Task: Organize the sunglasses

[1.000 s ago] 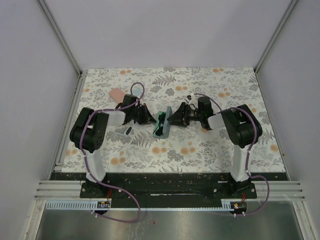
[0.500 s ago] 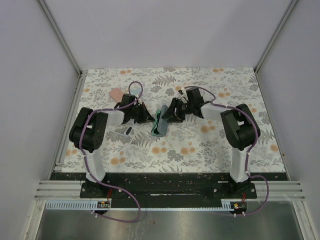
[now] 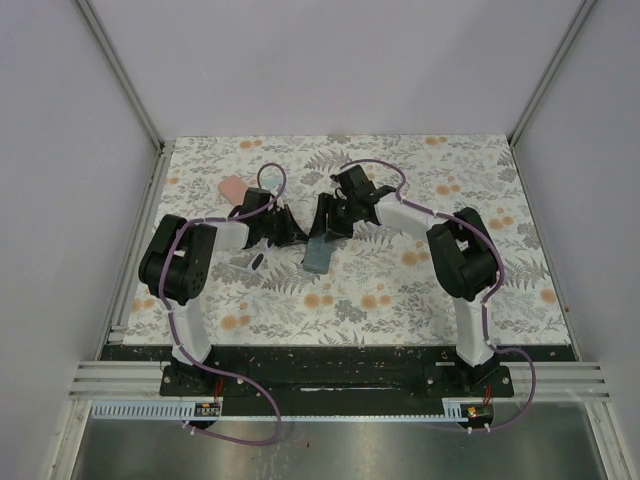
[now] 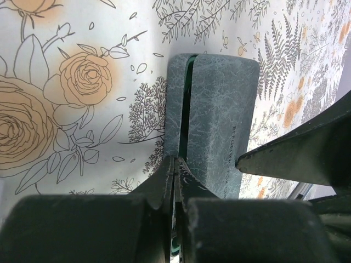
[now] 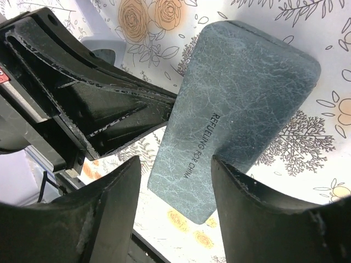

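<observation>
My left tool [image 4: 174, 166] is pressed together at the left side of the grey-blue case [image 4: 219, 104]; my right tool [image 5: 175, 171] hangs spread over it. The whitish sunglasses [image 3: 254, 262] lie on the bench [image 3: 400, 300], left of the case

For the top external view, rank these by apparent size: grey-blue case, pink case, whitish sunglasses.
1. grey-blue case, largest.
2. pink case, partly hidden, though its visible part still looks bigger than the next.
3. whitish sunglasses, smallest as seen.
</observation>
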